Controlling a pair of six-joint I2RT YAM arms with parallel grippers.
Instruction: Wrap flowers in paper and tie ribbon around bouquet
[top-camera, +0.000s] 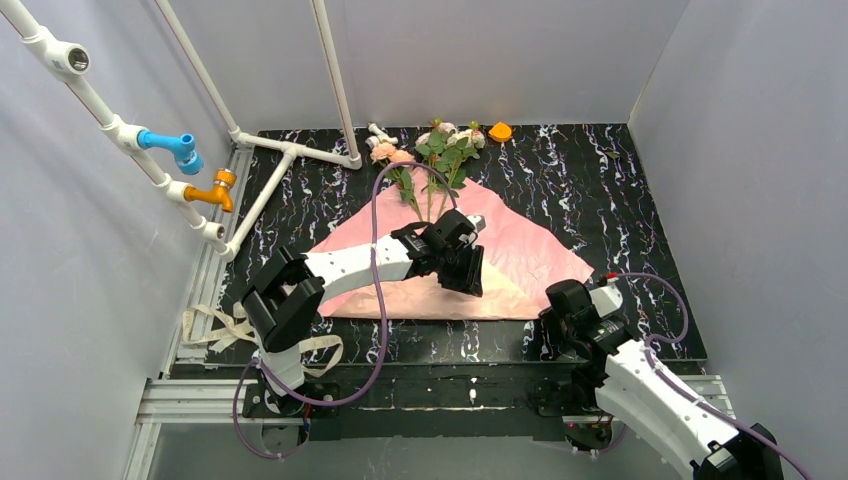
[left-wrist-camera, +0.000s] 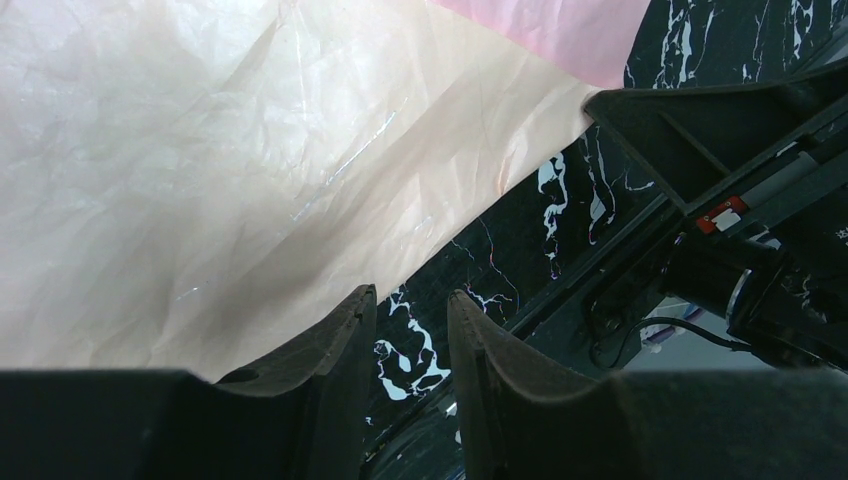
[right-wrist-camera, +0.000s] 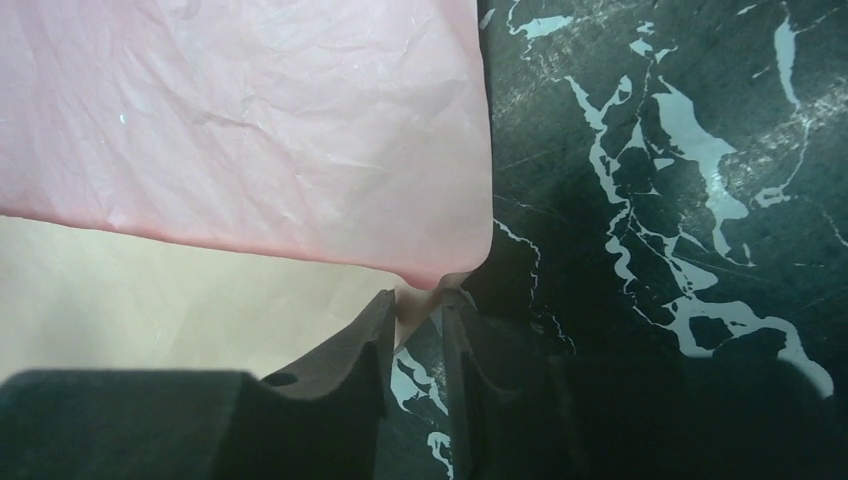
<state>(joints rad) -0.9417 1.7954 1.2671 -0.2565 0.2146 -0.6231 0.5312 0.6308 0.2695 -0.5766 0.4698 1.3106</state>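
Note:
The flowers (top-camera: 440, 150) lie at the back of the table, blooms away from me, stems resting on the paper (top-camera: 520, 250). The paper is spread flat, pink face up, with a tan strip along its near edge. My left gripper (top-camera: 468, 270) hovers over the middle of that near edge. In the left wrist view the left gripper (left-wrist-camera: 412, 295) is open and empty beside the tan paper (left-wrist-camera: 200, 150). My right gripper (right-wrist-camera: 420, 298) stands narrowly open at the right corner of the paper (right-wrist-camera: 250, 120), the corner tip between its fingertips. The ribbon (top-camera: 215, 330) lies limp at the near left.
White pipes run along the left side with a blue tap (top-camera: 170, 145) and an orange tap (top-camera: 215, 190). A small orange object (top-camera: 500, 131) and a white pipe fitting (top-camera: 378, 135) sit at the back edge. Grey walls enclose the black marbled table (top-camera: 620, 180).

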